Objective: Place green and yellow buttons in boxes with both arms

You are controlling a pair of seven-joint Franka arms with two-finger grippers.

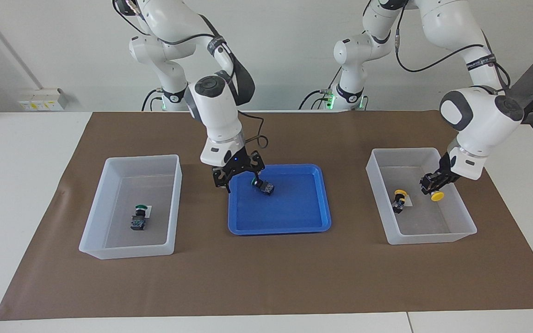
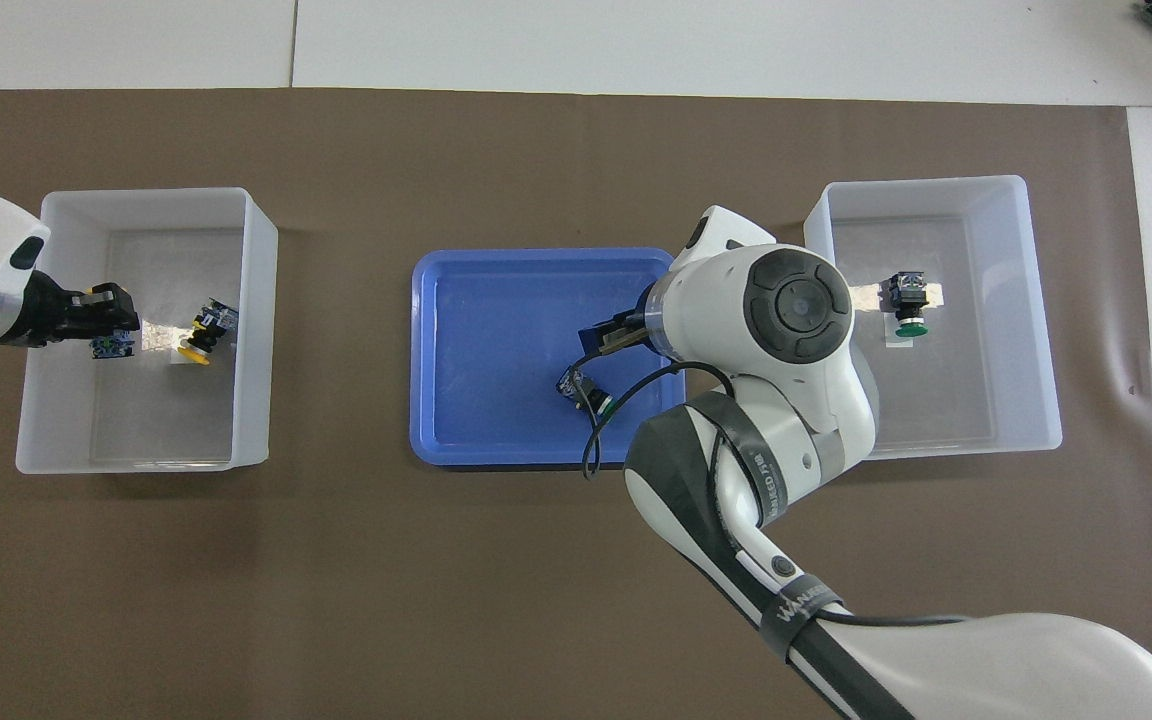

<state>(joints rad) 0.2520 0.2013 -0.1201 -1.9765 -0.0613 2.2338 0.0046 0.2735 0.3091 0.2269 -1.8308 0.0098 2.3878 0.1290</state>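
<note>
A green button (image 1: 264, 186) lies on its side in the blue tray (image 1: 294, 217), also seen from overhead (image 2: 584, 390). My right gripper (image 1: 240, 178) hangs open well above the tray, its fingers still above and to one side of that button; overhead, the wrist hides most of it (image 2: 608, 340). Another green button (image 1: 139, 217) lies in the box (image 1: 141, 159) at the right arm's end. My left gripper (image 1: 433, 184) is shut on a yellow button (image 1: 437, 196) inside the other box (image 1: 377, 185). A second yellow button (image 1: 399, 199) lies on that box's floor.
The boxes and the tray stand in a row on a brown mat (image 1: 266, 277) over the white table. The blue tray (image 2: 476, 350) holds only the one button. A black cable loops off my right wrist over the tray's near edge.
</note>
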